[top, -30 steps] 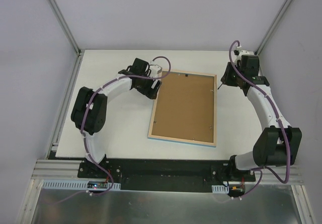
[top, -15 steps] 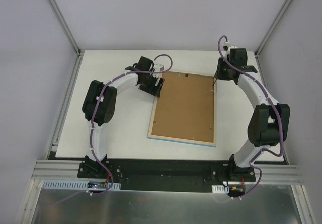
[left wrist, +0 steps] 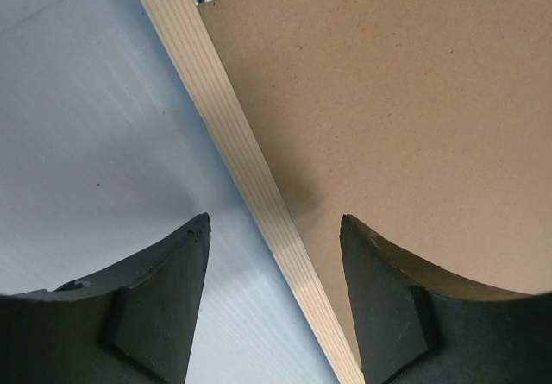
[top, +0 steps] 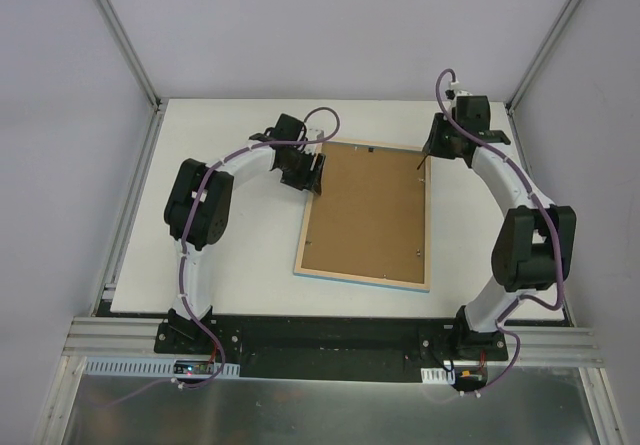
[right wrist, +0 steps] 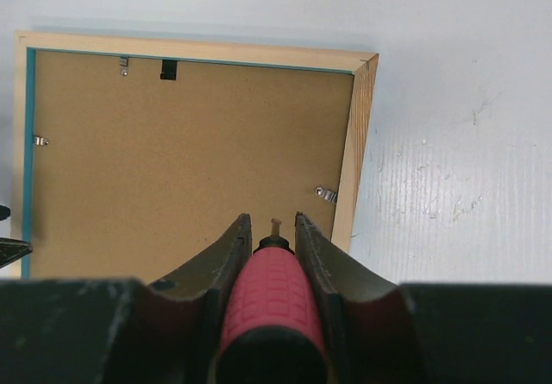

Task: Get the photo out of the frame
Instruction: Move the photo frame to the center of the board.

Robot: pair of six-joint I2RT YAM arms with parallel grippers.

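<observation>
The frame (top: 360, 279) lies back-up on the table (top: 230, 255), brown backing board (top: 365, 215) showing, the left gripper (top: 314, 177) at its far-left edge, the right gripper (top: 430, 158) at its far-right corner.

Nothing legible on my feeds.
I can read no word, number, brand or sign in any view: the frame (top: 362, 282) shows me only its bare pale wood rim, the brown backing board (top: 368, 210) is plain apart from small metal clips and a black tab, and the red-handled tool (right wrist: 270, 293) carries only a ribbed texture, with no lettering I can make out.
</observation>
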